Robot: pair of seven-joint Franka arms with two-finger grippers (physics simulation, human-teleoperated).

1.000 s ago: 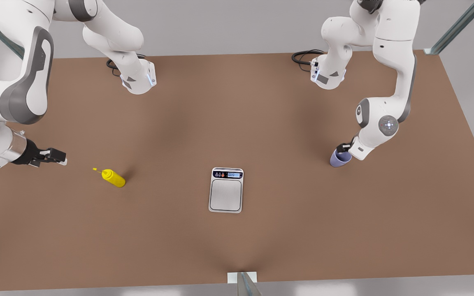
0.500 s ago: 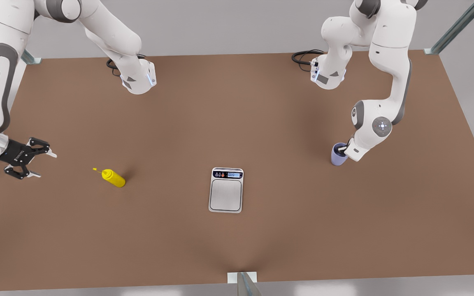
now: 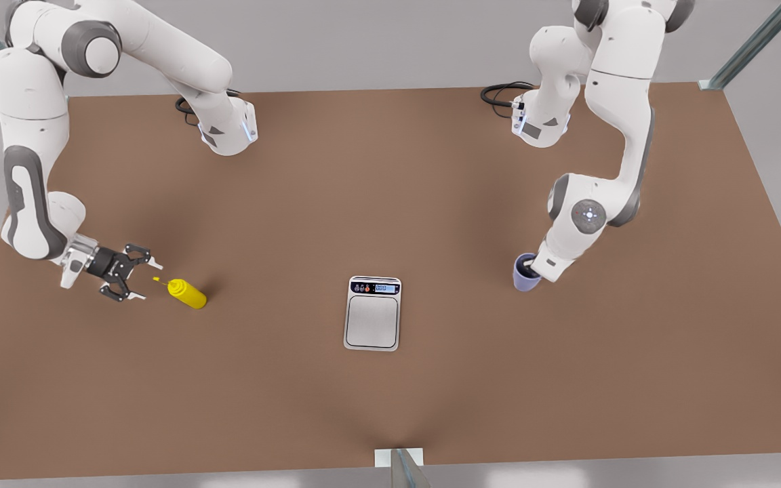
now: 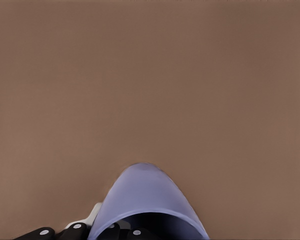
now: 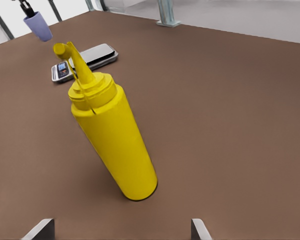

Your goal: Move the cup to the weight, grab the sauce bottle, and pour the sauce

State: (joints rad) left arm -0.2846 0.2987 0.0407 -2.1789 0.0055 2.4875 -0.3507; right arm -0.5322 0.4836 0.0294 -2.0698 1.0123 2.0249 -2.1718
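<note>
So the left gripper [image 3: 531, 270] is clamped on the lavender cup [image 3: 523, 274], about 3 o'clock from the kitchen scale [image 3: 372, 313], well apart. The right gripper [image 3: 134, 278] is spread wide, just beside the yellow sauce bottle [image 3: 187, 293] at its 9 o'clock, not touching it.

Both arms: glossy white shells, grey joint bands and end caps. Arm on the front view's right has a round grey disc with a small lit centre on one joint. Black cables loop at both bases; bases carry grey triangle marks and a thin blue light strip. Right tool [image 3: 134, 278]: black linkage, pale fingertips [image 5: 40, 229]. Left tool [image 3: 531, 270]: black links with silver screws.
</note>
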